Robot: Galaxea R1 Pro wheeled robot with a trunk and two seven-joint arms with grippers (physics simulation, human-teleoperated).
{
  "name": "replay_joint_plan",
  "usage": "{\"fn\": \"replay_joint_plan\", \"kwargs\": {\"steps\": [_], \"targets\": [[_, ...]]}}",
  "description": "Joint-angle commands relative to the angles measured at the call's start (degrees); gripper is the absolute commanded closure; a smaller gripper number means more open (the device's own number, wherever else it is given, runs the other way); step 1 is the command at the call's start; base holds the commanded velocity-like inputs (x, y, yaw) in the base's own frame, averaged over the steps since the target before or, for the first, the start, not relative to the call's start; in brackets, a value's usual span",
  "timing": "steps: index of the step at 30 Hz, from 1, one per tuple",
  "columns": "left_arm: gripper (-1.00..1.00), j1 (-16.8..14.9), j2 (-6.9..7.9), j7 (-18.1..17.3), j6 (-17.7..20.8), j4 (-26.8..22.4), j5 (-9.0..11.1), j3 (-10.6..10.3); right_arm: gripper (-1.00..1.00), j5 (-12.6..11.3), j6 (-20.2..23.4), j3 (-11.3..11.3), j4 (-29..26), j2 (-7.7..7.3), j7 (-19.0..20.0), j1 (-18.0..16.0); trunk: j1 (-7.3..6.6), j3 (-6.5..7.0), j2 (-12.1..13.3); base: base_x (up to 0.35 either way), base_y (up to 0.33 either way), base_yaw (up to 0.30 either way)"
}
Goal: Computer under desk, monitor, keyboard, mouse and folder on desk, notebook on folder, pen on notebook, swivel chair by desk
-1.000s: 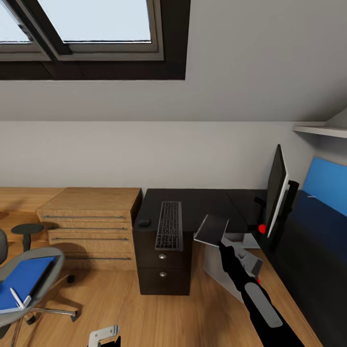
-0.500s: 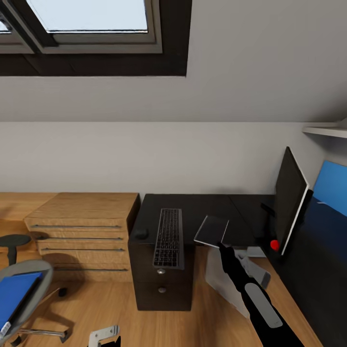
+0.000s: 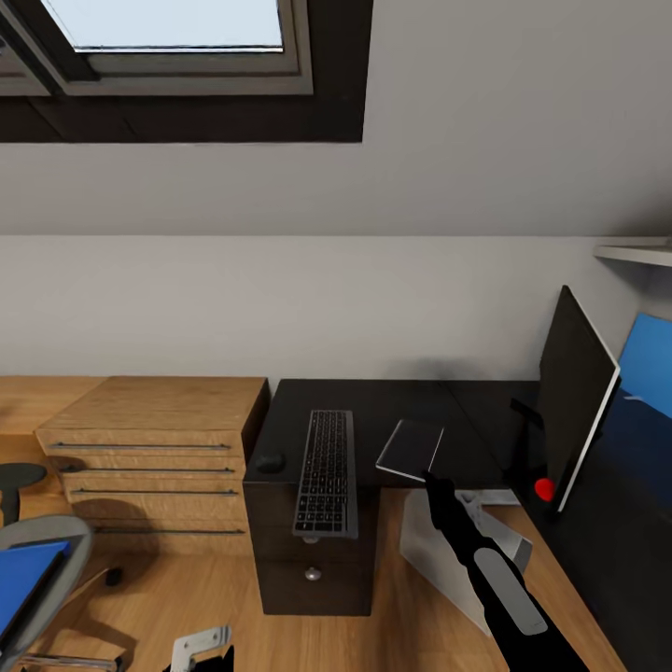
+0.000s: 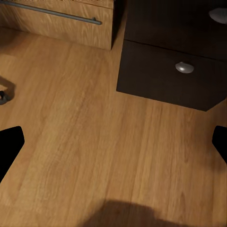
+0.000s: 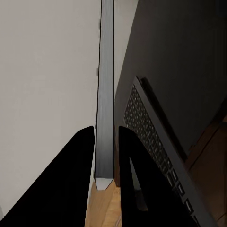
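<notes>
My right gripper (image 3: pixel 431 478) is shut on the near edge of a thin dark grey notebook (image 3: pixel 411 448), holding it just above the black desk (image 3: pixel 392 401); in the right wrist view the fingers (image 5: pixel 80 161) clamp the notebook (image 5: pixel 105 94) edge-on beside the keyboard (image 5: pixel 151 132). A keyboard (image 3: pixel 325 471) lies lengthwise on the desk with a dark mouse (image 3: pixel 270 461) to its left. The monitor (image 3: pixel 574 397) stands tilted at the desk's right. A pale computer tower (image 3: pixel 448 551) sits under the desk. The swivel chair (image 3: pixel 56 551) carries a blue folder (image 3: pixel 21 579). My left gripper (image 3: pixel 201 649) hangs open over the floor.
A wooden chest of drawers (image 3: pixel 149 448) adjoins the desk's left side. The desk's dark drawer unit (image 4: pixel 184 67) faces me, above wooden floor (image 4: pixel 94 142). A red dot (image 3: pixel 544 487) sits at the monitor's foot. A white shelf (image 3: pixel 635 252) and blue panel (image 3: pixel 649 364) are at right.
The whole picture has spread outward and the desk looks nearer, so the camera moved. The chair now sits at the picture's edge and its pen is out of view. The notebook stays gripped.
</notes>
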Motion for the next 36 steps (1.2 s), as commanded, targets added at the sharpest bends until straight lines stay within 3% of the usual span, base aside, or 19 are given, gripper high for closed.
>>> {"fn": "replay_joint_plan", "kwargs": {"steps": [1, 14, 17, 22, 30, 36], "targets": [[-1.0, 0.0, 0.01, 0.5, 0.2, -0.1, 0.6, -0.1, 1.0, -0.7, 0.1, 0.1, 0.0, -0.05, 0.3, 0.0, 0.23, -0.24, -0.5, 0.003, 0.0, 0.0], [-1.0, 0.0, -0.02, 0.6, 0.1, -0.2, 0.6, -0.1, 1.0, -1.0, 0.2, 0.1, 1.4, -0.03, 0.2, 0.0, 3.09, -2.57, -5.7, 0.0, 0.0, 0.0], [-1.0, 0.0, -0.02, 0.6, 0.1, -0.2, 0.6, -0.1, 1.0, -2.6, 0.2, 0.1, 2.2, -0.03, 0.3, 0.0, 3.74, -3.11, -6.9, 0.0, 0.0, 0.0], [-1.0, 0.0, -0.02, 0.6, 0.1, -0.2, 0.6, -0.1, 1.0, -8.0, 0.2, 0.1, 2.6, -0.05, 0.4, 0.0, 4.84, -4.01, -8.9, 0.0, 0.0, 0.0], [-1.0, 0.0, -0.02, 0.6, 0.1, -0.2, 0.6, -0.1, 1.0, -9.9, 0.2, 0.1, 2.7, -0.11, 0.4, 0.0, 6.6, -5.44, -12.1, 0.0, 0.0, 0.0], [-1.0, 0.0, -0.02, 0.5, 0.1, -0.2, 0.6, -0.1, 1.0, -10.1, 0.2, 0.1, 2.6, -0.13, 0.4, 0.0, 6.6, -5.44, -12.1, 0.0, 0.0, 0.0]]}}
